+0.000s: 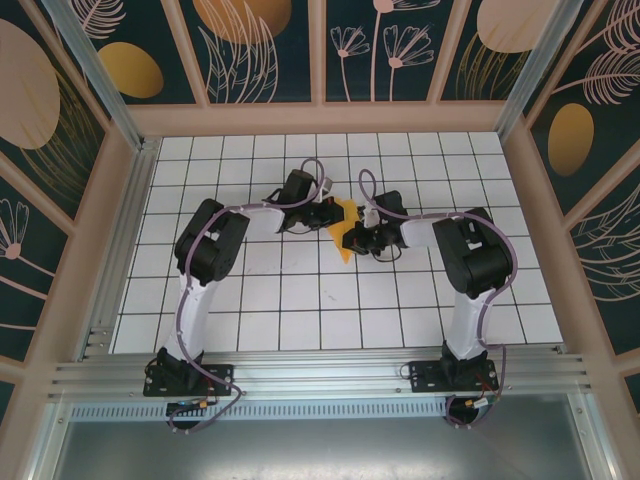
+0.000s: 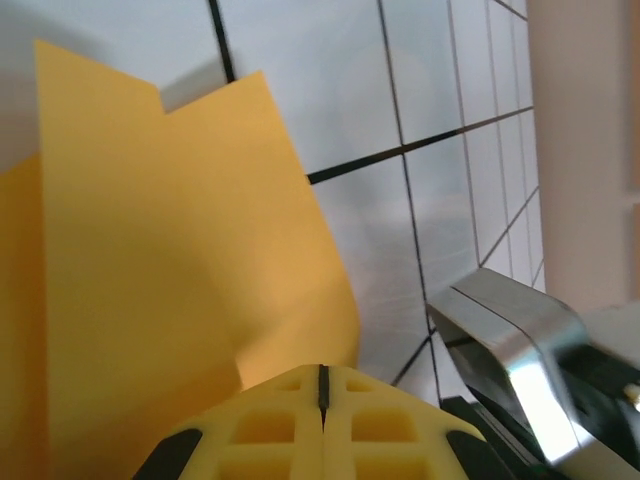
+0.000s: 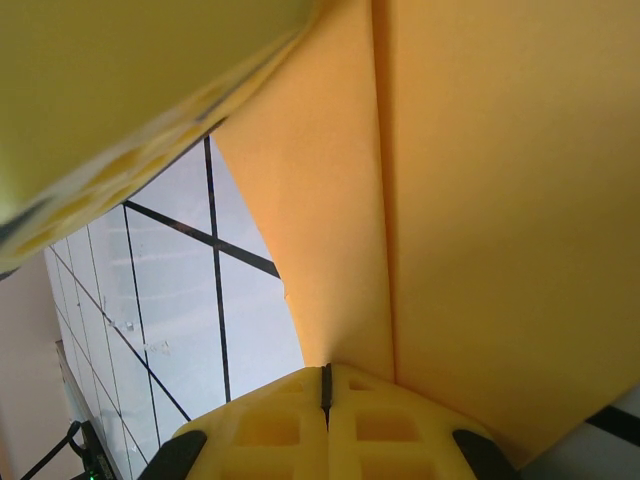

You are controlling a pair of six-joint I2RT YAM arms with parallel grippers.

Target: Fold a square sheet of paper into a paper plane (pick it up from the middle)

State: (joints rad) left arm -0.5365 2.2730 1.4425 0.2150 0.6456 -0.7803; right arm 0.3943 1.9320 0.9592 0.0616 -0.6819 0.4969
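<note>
**Top view.** Your left gripper (image 1: 327, 215) and right gripper (image 1: 366, 240) meet nose to nose over the middle of the gridded table (image 1: 300, 300). The orange sheet of paper (image 1: 345, 232) stands between their tips, close against both. It is part folded and narrows to a point on the side nearer the arm bases.

**Left wrist view.** The left gripper's yellow fingers (image 2: 270, 425) are pressed together, with only a thin dark seam between them. The sheet lies directly ahead of the fingertips and spreads up and to their left. It is lifted off the tiles and throws a grey shadow past its stepped far edge. The paper runs right up to the tips, but you cannot tell whether any of it is nipped in the seam. Just to the right of the fingers sits a shiny metal part (image 2: 510, 360), too close and too blurred to identify.

**Right wrist view.** The right gripper's fingers (image 3: 390, 425) are likewise together, seam shut. The sheet faces them broadside, ahead of the tips and out to their right. A straight crease (image 3: 385, 200) runs away from a spot just right of the seam. Here too the paper reaches the tips, and you cannot tell whether it is pinched. Ahead and to the left, a blurred yellow body (image 3: 110, 110) overhangs the paper's far edge. Left of the fingers, the tiles show beyond the sheet's curved edge.
</note>
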